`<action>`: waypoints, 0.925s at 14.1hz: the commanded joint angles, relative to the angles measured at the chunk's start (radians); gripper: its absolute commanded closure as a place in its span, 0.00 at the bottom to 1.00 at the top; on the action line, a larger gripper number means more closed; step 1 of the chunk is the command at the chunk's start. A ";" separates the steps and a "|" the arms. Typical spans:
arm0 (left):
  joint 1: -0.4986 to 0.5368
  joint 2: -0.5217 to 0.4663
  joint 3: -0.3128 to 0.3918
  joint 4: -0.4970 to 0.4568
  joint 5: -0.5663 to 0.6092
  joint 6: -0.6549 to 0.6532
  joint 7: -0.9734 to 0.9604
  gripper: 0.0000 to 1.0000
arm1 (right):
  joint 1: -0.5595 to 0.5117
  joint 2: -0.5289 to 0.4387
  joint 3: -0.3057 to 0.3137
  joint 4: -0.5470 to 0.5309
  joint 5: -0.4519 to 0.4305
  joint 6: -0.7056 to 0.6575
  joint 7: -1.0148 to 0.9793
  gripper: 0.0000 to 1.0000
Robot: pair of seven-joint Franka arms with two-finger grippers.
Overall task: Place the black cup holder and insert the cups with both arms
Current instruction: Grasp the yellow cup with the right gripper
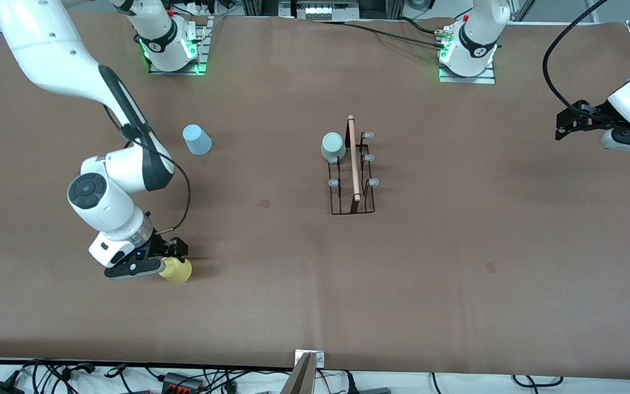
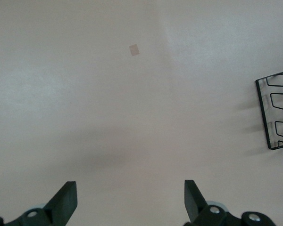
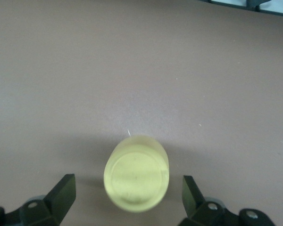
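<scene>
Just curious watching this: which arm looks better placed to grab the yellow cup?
The right arm. Its open right gripper already straddles the yellow cup without touching it. The left gripper, also open, hangs over bare table at the left arm's end, off from the black cup holder.

Table cover [image 1: 457, 306]: I see brown sheeting spread over nearly the whole table.
Small dark patches: I note one on the cover at [image 1: 265, 203] and another at [image 1: 490, 267], the second nearer the front camera.
Cables [image 1: 47, 375]: I see a tangle along the cover's edge nearest the front camera.
Metal bracket [image 1: 308, 358]: I see it at the middle of that same edge.
Black cable [image 1: 391, 34]: it lies along the cover's edge by the bases.
</scene>
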State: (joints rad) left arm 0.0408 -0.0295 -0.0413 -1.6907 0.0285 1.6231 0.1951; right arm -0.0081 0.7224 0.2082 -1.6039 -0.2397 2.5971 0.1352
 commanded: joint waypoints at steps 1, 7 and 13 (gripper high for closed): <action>-0.002 0.000 -0.003 0.019 -0.010 -0.022 -0.011 0.00 | -0.015 0.054 0.007 0.035 -0.032 0.049 -0.016 0.00; -0.002 0.000 -0.003 0.019 -0.010 -0.022 -0.011 0.00 | -0.023 0.063 0.002 0.035 -0.053 0.057 -0.035 0.76; -0.002 0.000 -0.003 0.019 -0.010 -0.022 -0.011 0.00 | 0.037 -0.134 0.007 0.025 -0.047 -0.258 -0.019 0.92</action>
State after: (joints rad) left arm 0.0407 -0.0295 -0.0427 -1.6906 0.0285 1.6228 0.1950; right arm -0.0099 0.7202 0.2096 -1.5582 -0.2869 2.5041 0.1078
